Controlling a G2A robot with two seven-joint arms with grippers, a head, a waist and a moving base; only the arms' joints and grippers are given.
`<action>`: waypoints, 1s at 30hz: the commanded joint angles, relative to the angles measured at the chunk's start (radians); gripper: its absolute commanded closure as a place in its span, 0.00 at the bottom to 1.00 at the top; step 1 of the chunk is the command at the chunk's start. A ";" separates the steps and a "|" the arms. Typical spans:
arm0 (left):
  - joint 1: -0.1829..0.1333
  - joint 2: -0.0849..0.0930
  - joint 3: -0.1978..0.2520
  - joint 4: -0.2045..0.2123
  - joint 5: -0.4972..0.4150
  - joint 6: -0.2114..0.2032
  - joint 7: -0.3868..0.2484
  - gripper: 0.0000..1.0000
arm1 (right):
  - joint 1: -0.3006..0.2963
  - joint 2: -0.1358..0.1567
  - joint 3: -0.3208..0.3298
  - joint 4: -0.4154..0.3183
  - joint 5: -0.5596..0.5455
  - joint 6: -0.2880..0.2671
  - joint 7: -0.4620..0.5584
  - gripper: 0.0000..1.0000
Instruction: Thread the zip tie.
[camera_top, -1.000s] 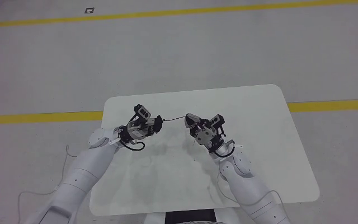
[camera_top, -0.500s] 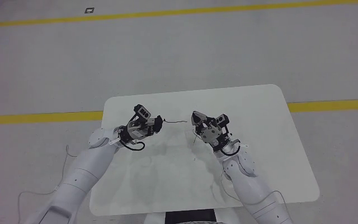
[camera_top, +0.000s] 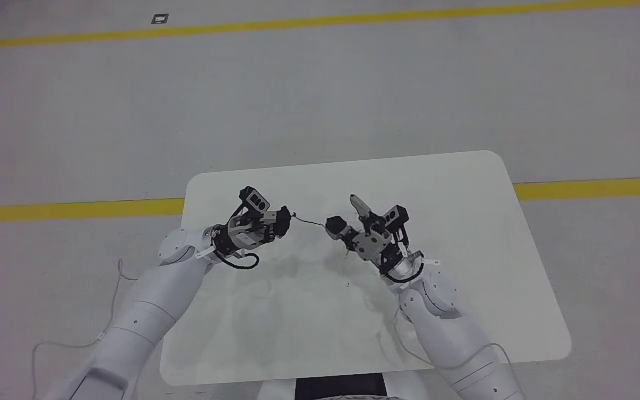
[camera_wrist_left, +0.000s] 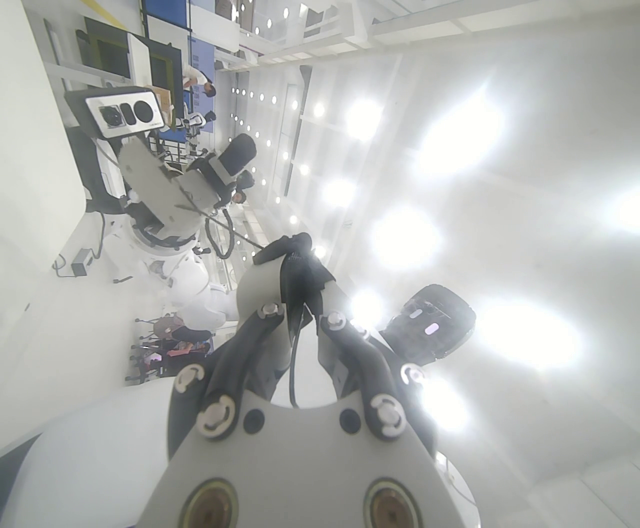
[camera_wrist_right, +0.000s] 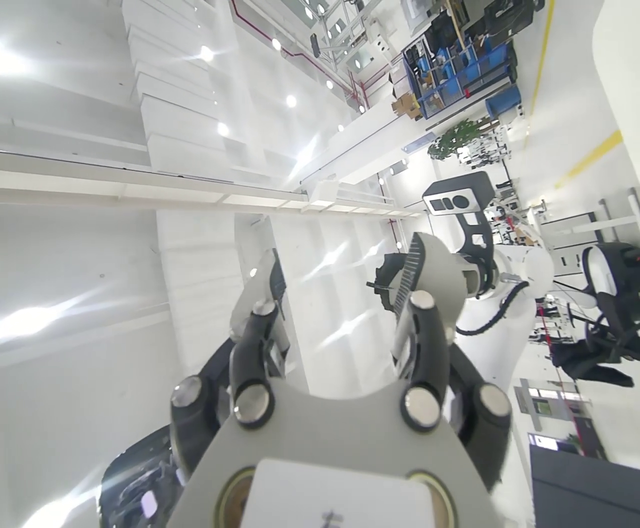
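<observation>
Left gripper (camera_wrist_left: 294, 255) was clamped on one thin black zip tie (camera_top: 308, 219). Right gripper (camera_wrist_right: 345, 270) had fingers wide apart, with the tie's free end just beside one finger; contact unclear. Both were over one white rounded table (camera_top: 480, 200). Grey floor (camera_top: 350, 100) carried two yellow lines (camera_top: 90, 210).

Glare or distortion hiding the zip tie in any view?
Left wrist view: ceiling lights bloom behind the left end effector, zip tie readable as a dark line. Right wrist view: wide-angle bending, light streaks. Top view: even light, soft shadows on the table.
</observation>
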 joint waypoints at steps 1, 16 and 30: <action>0.000 0.000 0.000 0.000 0.000 0.000 0.000 1.00 | 0.007 -0.001 -0.010 0.002 -0.009 0.009 -0.002 0.00; 0.000 0.000 0.000 0.000 0.000 0.000 0.000 1.00 | 0.051 -0.010 -0.081 0.039 -0.029 0.056 -0.010 0.05; 0.000 0.000 0.000 0.000 0.000 0.000 0.000 1.00 | 0.063 -0.013 -0.098 0.044 -0.021 0.043 -0.001 0.53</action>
